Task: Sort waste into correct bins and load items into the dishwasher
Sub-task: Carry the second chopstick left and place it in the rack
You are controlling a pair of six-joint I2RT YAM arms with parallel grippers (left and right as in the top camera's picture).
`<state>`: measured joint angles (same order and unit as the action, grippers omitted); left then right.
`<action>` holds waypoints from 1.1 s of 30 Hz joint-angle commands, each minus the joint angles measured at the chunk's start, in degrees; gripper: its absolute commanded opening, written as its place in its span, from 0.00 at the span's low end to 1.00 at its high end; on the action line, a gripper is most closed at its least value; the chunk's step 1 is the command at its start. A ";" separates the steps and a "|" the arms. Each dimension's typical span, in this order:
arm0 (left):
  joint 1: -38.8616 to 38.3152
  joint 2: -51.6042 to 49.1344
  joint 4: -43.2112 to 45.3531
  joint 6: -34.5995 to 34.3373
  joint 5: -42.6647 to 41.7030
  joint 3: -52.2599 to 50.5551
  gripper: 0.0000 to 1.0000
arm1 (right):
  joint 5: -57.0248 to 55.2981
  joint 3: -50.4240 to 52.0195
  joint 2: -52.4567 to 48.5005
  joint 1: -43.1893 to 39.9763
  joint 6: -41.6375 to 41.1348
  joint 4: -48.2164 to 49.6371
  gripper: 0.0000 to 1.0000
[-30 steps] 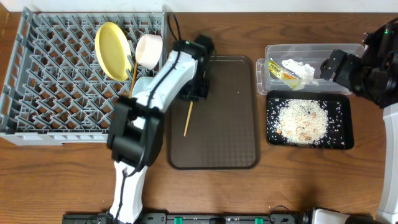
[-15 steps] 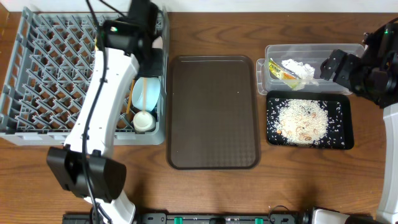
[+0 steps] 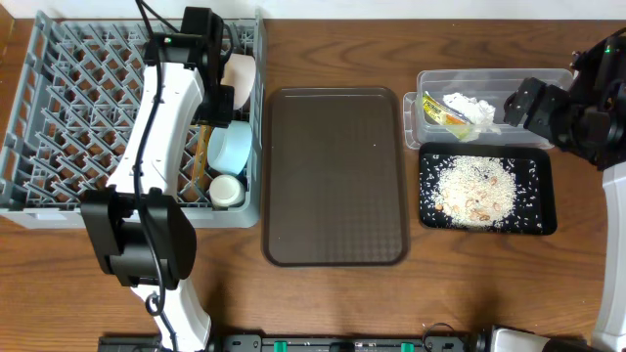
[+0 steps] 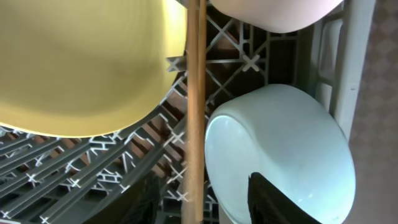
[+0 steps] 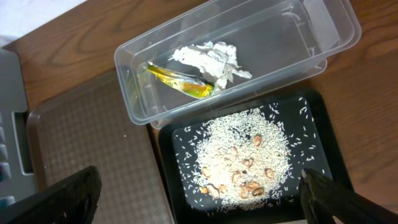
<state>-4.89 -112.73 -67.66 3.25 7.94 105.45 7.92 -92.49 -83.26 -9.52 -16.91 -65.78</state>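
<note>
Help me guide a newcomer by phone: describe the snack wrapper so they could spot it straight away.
Start at the big brown tray in the middle of the table and look to its right, where a clear tub sits beside a black tray of rice. The wrapper lies inside the tub next to a crumpled white tissue; it is the only green-and-yellow thing there.

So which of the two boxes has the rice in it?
The shallow black tray holds the rice. The clear tub next to it has only a crumpled white tissue and a green-and-yellow wrapper.
</note>
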 commanded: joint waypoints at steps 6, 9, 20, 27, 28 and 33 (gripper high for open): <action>0.20 1.36 -2.45 -4.28 0.63 0.81 0.47 | -0.20 0.00 -0.11 -0.26 0.46 -0.04 0.99; 0.04 4.07 -4.48 -4.85 0.31 1.57 0.46 | -0.20 0.00 -0.11 -0.26 0.46 -0.04 0.99; 0.04 24.87 -10.36 -12.33 -3.91 2.29 0.70 | -0.20 0.00 -0.11 -0.26 0.46 -0.04 0.99; 0.04 29.94 -11.58 -13.55 -6.03 2.29 0.86 | -0.20 0.00 -0.11 -0.26 0.46 -0.04 0.99; 0.04 30.01 -11.61 -14.21 -6.03 2.29 0.87 | -0.20 0.00 -0.11 -0.26 0.46 -0.04 0.99; 0.04 29.99 -11.61 -14.29 -6.01 2.29 0.88 | -0.20 0.00 -0.11 -0.26 0.48 -0.04 0.99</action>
<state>-4.93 -82.61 -79.26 -9.89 2.72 107.66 7.92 -92.49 -83.26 -9.52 -16.91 -65.78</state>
